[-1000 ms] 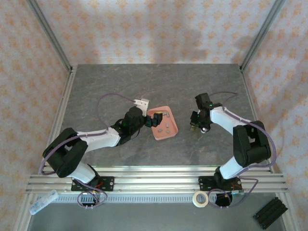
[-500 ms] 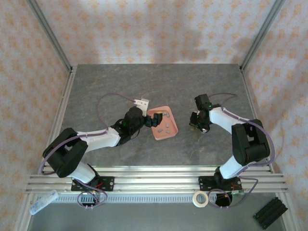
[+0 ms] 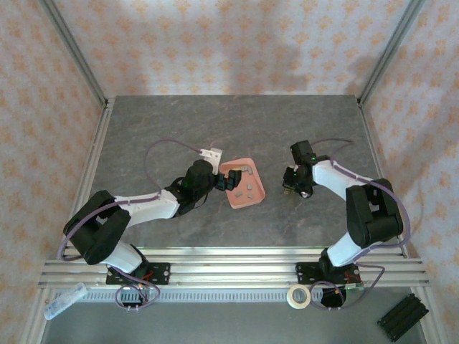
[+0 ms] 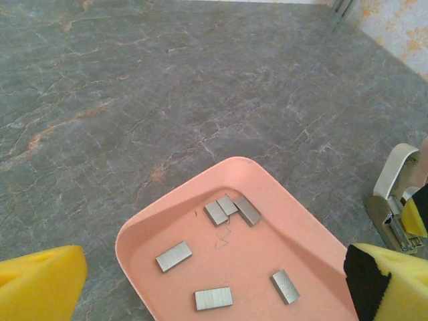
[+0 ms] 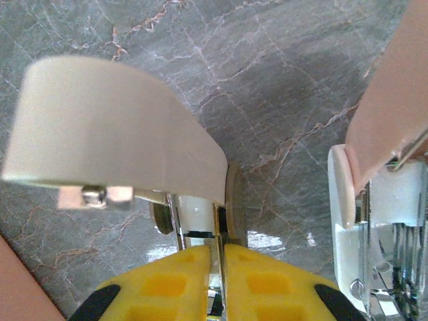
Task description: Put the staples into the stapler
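A salmon-pink tray [image 4: 167, 221] lies under my left gripper [image 4: 214, 271], with several grey staples [image 4: 231, 210] loose in it. That gripper is open; its yellow fingers [image 4: 40, 281] stand wide on either side of the tray's near end and hold nothing. From above, the left gripper [image 3: 228, 179] sits at the tray's [image 3: 244, 200] left edge. To the right of the tray, my right gripper [image 3: 290, 187] is shut on the stapler [image 5: 120, 120]. The stapler is spread open, its cream arm to the left, and a second, pink-and-white stapler lies to the right. The right gripper [image 5: 219, 249] pinches the thin metal part at the hinge.
A small white piece [image 3: 211, 153] lies just behind the left gripper, by the purple cable. Beyond the aluminium rail at the near edge are a tape roll [image 3: 297, 295] and a black block [image 3: 401, 317]. Bare grey tabletop [image 3: 237, 122] stretches behind both arms.
The right gripper with the stapler has sunk slightly. The left arm and the tray have stayed put.
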